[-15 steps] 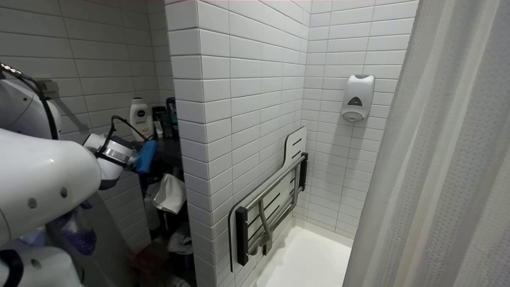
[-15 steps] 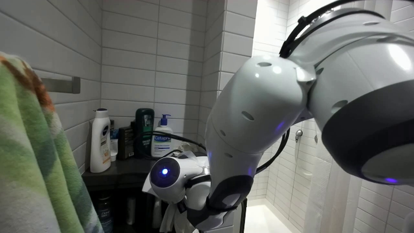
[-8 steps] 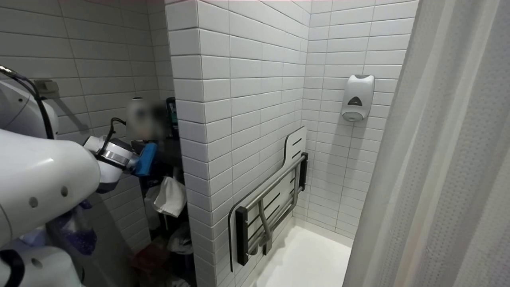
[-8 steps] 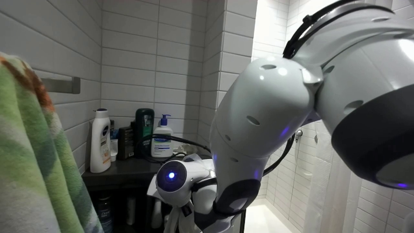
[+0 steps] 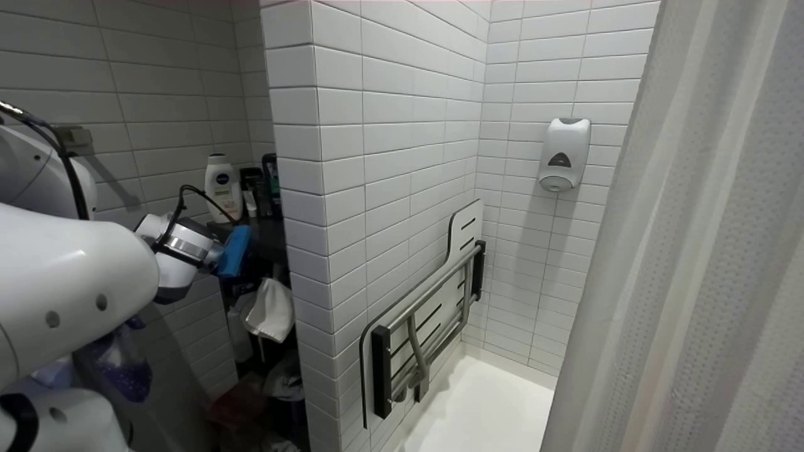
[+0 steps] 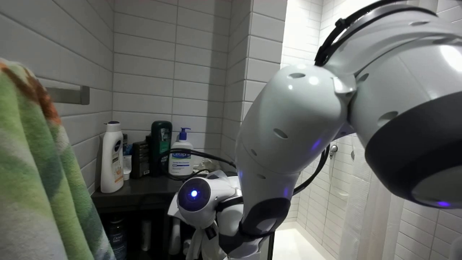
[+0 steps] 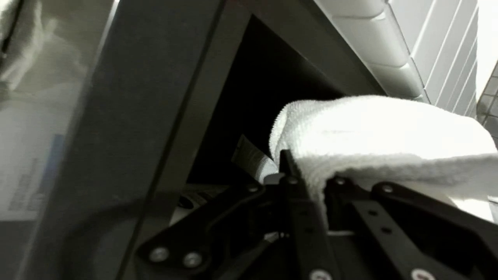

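White-tiled washroom; a tiled partition (image 5: 377, 188) parts a dim alcove from a lit shower.

Principal item: white terry cloth (image 7: 381, 128), one, pinched between the closed fingers of the gripper (image 7: 313, 179); bulk spreads toward two o'clock in the wrist view. In an exterior view it hangs at five o'clock from a blue block at the end of the arm (image 5: 69, 276).

Step in hand, as judged: handling the cloth at the front of the black shelf unit (image 6: 144, 189), whose dark opening lies at eleven o'clock from the fingertips. Next move, as judged, calls for a firm pinch, loose folds kept off the frame.

Obstructions: pale tube (image 7: 255, 159) inside the opening, between nine and ten o'clock; partition edge, one o'clock.

Surroundings, by clock from the arm's blue-lit joint in an exterior view: Cetaphil pump bottle (image 6: 181, 162) and dark green bottle (image 6: 161, 144), eleven, black cable (image 6: 213, 156) passing before them; white Nivea bottle (image 6: 112, 159), ten; multicoloured towel (image 6: 47, 169), nine; Dove can (image 6: 118, 240), eight, lower level.

Shower side: fold-up seat (image 5: 433, 298), soap dispenser (image 5: 564, 154), curtain (image 5: 678, 251).
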### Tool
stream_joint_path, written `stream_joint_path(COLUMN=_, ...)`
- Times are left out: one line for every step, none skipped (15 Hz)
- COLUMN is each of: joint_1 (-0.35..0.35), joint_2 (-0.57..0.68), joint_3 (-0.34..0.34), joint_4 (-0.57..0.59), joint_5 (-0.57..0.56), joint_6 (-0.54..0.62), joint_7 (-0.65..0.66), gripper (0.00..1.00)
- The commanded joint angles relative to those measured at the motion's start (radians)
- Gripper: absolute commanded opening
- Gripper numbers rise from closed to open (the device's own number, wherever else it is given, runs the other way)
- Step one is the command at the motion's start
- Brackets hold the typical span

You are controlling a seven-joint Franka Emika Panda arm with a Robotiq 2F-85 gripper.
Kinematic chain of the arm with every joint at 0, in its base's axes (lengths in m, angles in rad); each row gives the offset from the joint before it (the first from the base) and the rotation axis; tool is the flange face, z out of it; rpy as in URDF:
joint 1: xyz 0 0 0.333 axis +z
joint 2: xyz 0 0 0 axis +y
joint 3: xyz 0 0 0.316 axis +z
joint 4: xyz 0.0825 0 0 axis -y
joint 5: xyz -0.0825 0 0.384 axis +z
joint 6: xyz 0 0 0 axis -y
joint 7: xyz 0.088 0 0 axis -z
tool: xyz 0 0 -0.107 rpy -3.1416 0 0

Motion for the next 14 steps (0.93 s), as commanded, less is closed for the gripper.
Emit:
stream_joint_path(joint_1=-0.008, joint_2=-0.006, joint_3=-0.012, joint_4=0.005, joint_5=0.020, joint_6=0.013, joint_7=0.003, gripper=0.02)
stream_joint_path(joint_1=-0.010, joint_2=-0.009, joint_3=-0.012, joint_4=0.009, joint_5=0.021, joint_6=0.012, joint_7=0.006, gripper=0.02)
stream_joint_path(joint_1=-0.015, joint_2=-0.009, joint_3=-0.011, joint_4=0.014, joint_5=0.022, joint_6=0.009, joint_7=0.006, gripper=0.02)
stream_joint_path(joint_1=-0.018, joint_2=-0.010, joint_3=-0.011, joint_4=0.016, joint_5=0.022, joint_6=0.008, joint_7=0.007, gripper=0.02)
stream_joint_path(joint_1=-0.022, joint_2=-0.011, joint_3=-0.009, joint_4=0.020, joint_5=0.023, joint_6=0.005, joint_7=0.009, gripper=0.02)
stream_joint_path(joint_1=-0.028, joint_2=-0.014, joint_3=-0.008, joint_4=0.026, joint_5=0.025, joint_6=0.003, joint_7=0.013, gripper=0.02)
stream_joint_path(joint_1=-0.033, joint_2=-0.018, joint_3=-0.008, joint_4=0.033, joint_5=0.027, joint_6=0.000, joint_7=0.016, gripper=0.02)
stream_joint_path(joint_1=-0.038, joint_2=-0.021, joint_3=-0.007, joint_4=0.039, joint_5=0.029, joint_6=-0.003, joint_7=0.019, gripper=0.02)
stream_joint_path(joint_1=-0.044, joint_2=-0.026, joint_3=-0.008, joint_4=0.049, joint_5=0.031, joint_6=-0.007, joint_7=0.023, gripper=0.02)
stream_joint_path(joint_1=-0.051, joint_2=-0.027, joint_3=-0.007, joint_4=0.055, joint_5=0.033, joint_6=-0.009, joint_7=0.024, gripper=0.02)
stream_joint_path(joint_1=-0.057, joint_2=-0.030, joint_3=-0.007, joint_4=0.062, joint_5=0.034, joint_6=-0.011, joint_7=0.026, gripper=0.02)
stream_joint_path(joint_1=-0.065, joint_2=-0.035, joint_3=-0.006, joint_4=0.071, joint_5=0.037, joint_6=-0.014, joint_7=0.028, gripper=0.02)
stream_joint_path(joint_1=-0.071, joint_2=-0.040, joint_3=-0.006, joint_4=0.078, joint_5=0.040, joint_6=-0.016, joint_7=0.029, gripper=0.02)
stream_joint_path(joint_1=-0.076, joint_2=-0.045, joint_3=-0.007, joint_4=0.084, joint_5=0.046, joint_6=-0.015, joint_7=0.030, gripper=0.02)
